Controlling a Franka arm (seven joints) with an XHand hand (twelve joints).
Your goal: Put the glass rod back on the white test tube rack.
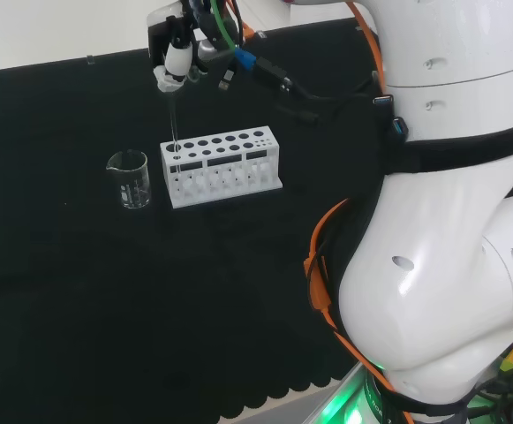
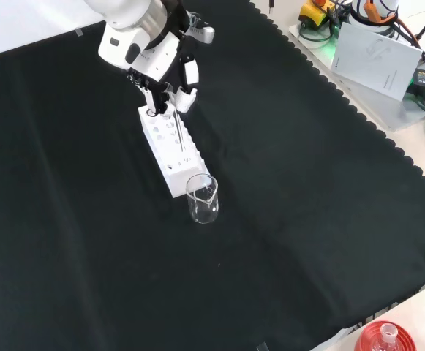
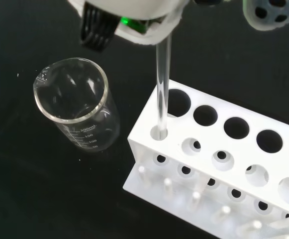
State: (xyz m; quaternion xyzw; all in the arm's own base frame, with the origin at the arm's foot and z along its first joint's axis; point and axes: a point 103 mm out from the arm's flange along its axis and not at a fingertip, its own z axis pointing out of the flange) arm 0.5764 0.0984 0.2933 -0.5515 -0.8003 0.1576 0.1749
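The white test tube rack (image 1: 225,168) (image 2: 170,150) (image 3: 224,164) stands on the black cloth. A clear glass rod (image 1: 174,132) (image 2: 177,131) (image 3: 162,84) hangs upright with its lower end inside a corner hole at the rack's end nearest the beaker. The hand (image 1: 175,55) (image 2: 170,69) is above that end of the rack, its fingers pinched on the rod's top. In the wrist view a blurred white part of the hand (image 3: 134,15) sits over the rod.
An empty glass beaker (image 1: 130,178) (image 2: 202,198) (image 3: 82,109) stands on the cloth right beside the rack's end. The arm's white links (image 1: 441,221) rise at the head view's right. Papers and cables (image 2: 380,51) lie past the cloth's edge.
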